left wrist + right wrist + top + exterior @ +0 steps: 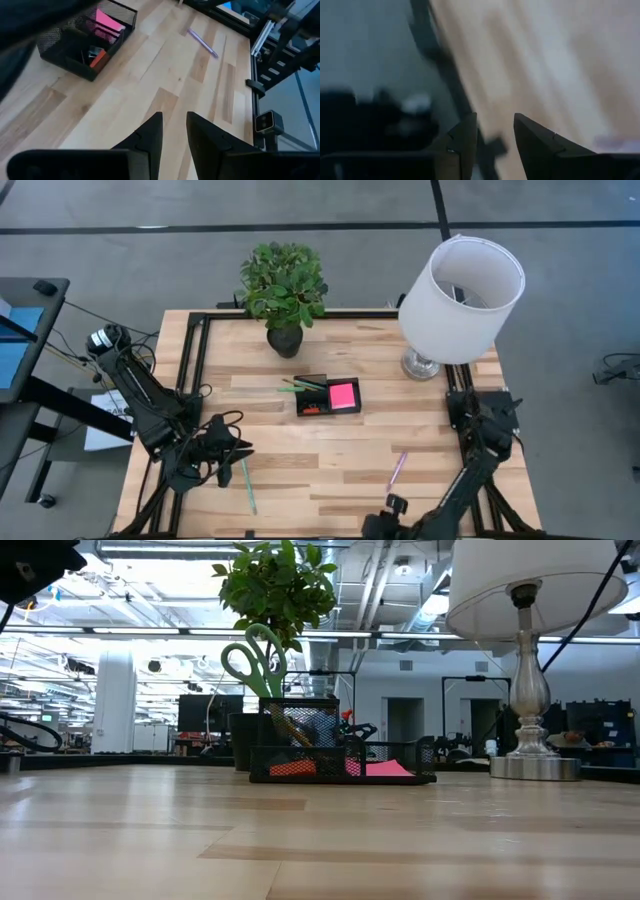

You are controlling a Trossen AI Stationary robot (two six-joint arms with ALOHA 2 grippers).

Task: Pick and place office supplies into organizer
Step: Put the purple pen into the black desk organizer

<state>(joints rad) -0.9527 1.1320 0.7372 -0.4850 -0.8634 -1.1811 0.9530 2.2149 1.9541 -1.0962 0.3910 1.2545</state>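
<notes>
**Both claws empty, two pens outside the tray**

Left gripper [174,131] of mine hovers narrowly parted over bare table [330,460], near the teal pen [247,485]. Right gripper [492,132], slightly parted, holds nothing at the table's near right. Organizer [328,396] holds the pink sticky-note pad [343,394], red bits [100,59], and pens. Only the low view shows green-handled scissors [255,658] upright inside. Pink pen [397,470] lies outside.
</notes>
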